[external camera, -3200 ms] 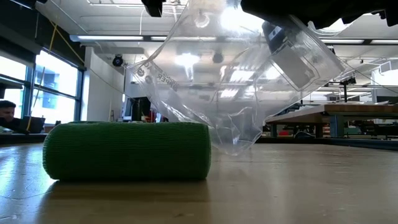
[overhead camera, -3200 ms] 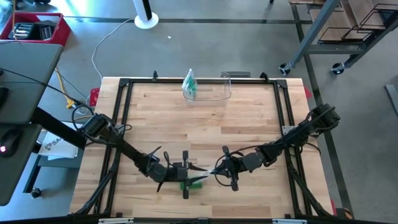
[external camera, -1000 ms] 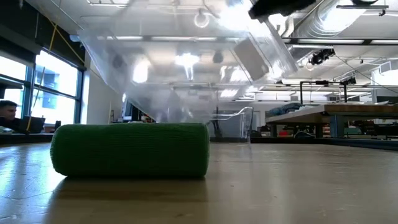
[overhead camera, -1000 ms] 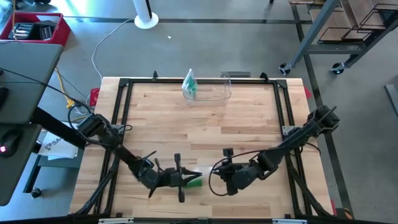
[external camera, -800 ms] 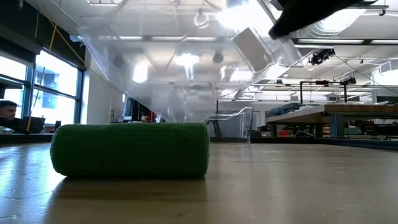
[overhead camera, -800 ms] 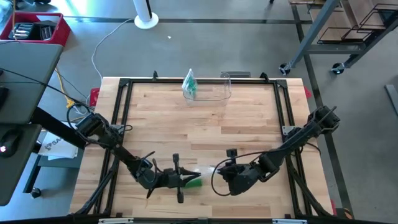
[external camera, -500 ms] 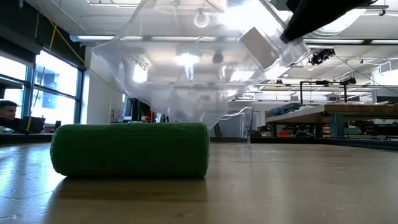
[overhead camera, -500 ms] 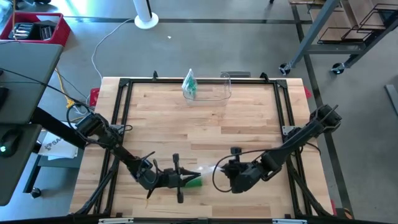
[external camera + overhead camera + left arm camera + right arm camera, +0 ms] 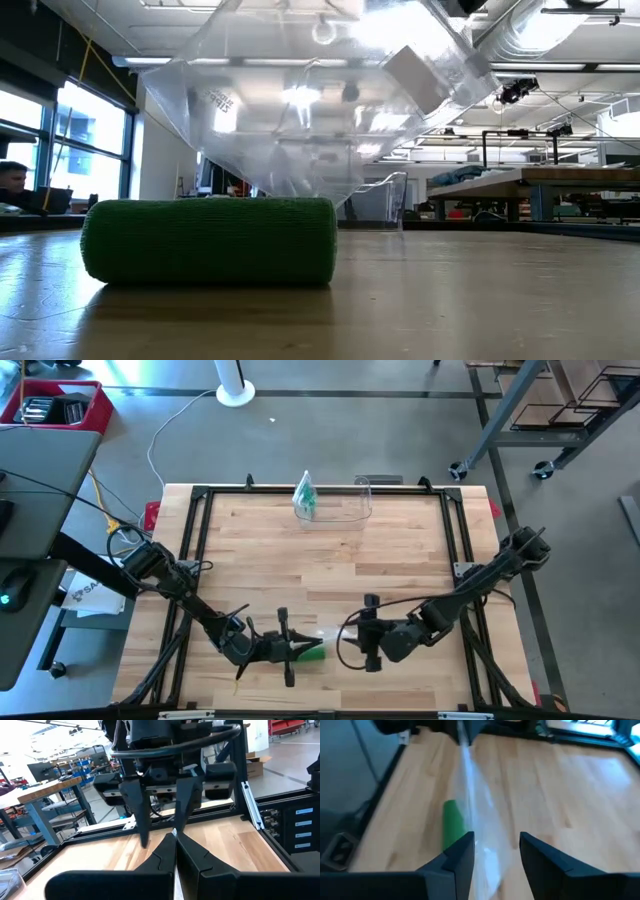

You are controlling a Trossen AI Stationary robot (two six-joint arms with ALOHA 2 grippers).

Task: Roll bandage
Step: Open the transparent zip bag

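Observation:
A green rolled bandage [image 9: 210, 255] lies on its side on the table near the front edge [image 9: 313, 654] [image 9: 452, 825]. Above it hangs a clear plastic bag [image 9: 320, 110] [image 9: 472, 805], with my left gripper [image 9: 298, 649] [image 9: 174, 847] shut on it. My right gripper [image 9: 356, 641] [image 9: 497, 852] stands open just right of the bag. The bag's loose end reaches in between its fingers; whether it touches them I cannot tell. My left gripper pinches a thin edge of the clear bag [image 9: 173, 833] between its two shut fingers. The fingers are level and come from the table's left side. The bag spreads out from the fingers toward the right gripper and hangs clear of the table, over the bandage.
A clear container with a green-and-white packet [image 9: 305, 500] stands at the far edge of the table. A black frame [image 9: 200, 540] runs round the wooden top. The middle of the table is bare wood [image 9: 330, 570].
My right gripper has opened and gone up a little, rolling slightly. The left gripper has shut on the bag; its body has been lifted off the table and hangs to a point over the bandage. The bandage has not moved.

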